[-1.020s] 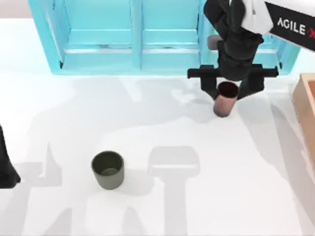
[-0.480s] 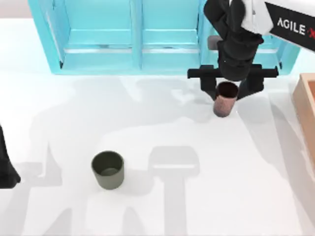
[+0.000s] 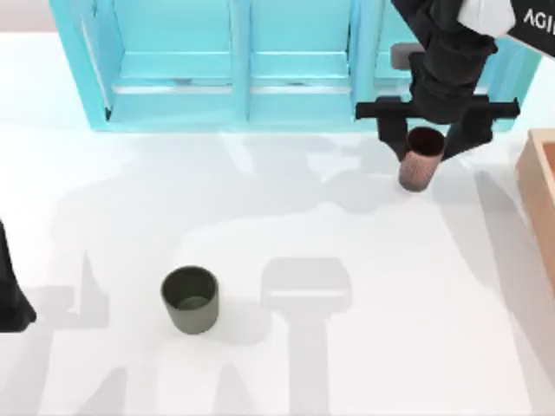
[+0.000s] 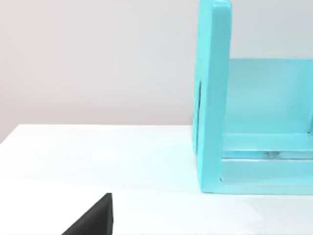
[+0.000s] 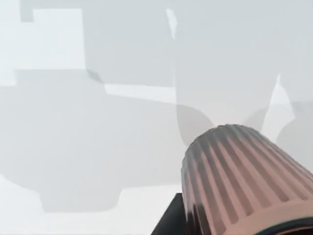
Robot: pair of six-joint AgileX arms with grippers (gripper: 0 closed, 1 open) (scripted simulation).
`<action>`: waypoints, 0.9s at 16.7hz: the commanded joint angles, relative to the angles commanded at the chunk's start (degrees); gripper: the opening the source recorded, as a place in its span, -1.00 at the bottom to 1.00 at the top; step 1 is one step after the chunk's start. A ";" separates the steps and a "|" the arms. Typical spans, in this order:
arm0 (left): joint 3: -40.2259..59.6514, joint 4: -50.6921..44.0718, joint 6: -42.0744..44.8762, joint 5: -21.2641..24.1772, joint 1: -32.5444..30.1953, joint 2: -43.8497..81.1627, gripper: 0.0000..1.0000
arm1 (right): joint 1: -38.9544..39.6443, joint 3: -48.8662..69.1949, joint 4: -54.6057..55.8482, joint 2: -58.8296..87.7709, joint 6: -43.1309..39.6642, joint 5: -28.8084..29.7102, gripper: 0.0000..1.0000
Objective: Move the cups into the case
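Note:
My right gripper (image 3: 431,143) is shut on the coppery ribbed cup (image 3: 418,169), holding it by the rim in front of the turquoise shelf at the back right. The cup hangs tilted above the table, and its ribbed side (image 5: 244,181) fills a corner of the right wrist view. The olive green cup (image 3: 190,299) stands upright on the table at the front left, far from both grippers. The tan case (image 3: 539,195) shows as a wooden wall at the right edge, a short way right of the held cup. My left arm (image 3: 10,295) is parked at the left edge.
A big turquoise shelf unit (image 3: 234,69) runs along the back of the table, close behind the right gripper; its side panel (image 4: 215,98) stands in the left wrist view. White tabletop lies open between the green cup and the case.
The right gripper has moved right and toward the back with the coppery cup in it, closer to the case. The green cup and the left arm have not moved.

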 joint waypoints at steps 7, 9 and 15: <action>0.00 0.00 0.00 0.00 0.00 0.00 1.00 | -8.32 5.03 -11.93 -6.57 -8.80 -0.98 -1.00; 0.00 0.00 0.00 0.00 0.00 0.00 1.00 | -8.56 5.22 -12.15 -6.82 -9.04 -0.95 -1.00; 0.00 0.00 0.00 0.00 0.00 0.00 1.00 | -11.03 1.18 -11.85 -10.54 -12.06 -1.07 -1.00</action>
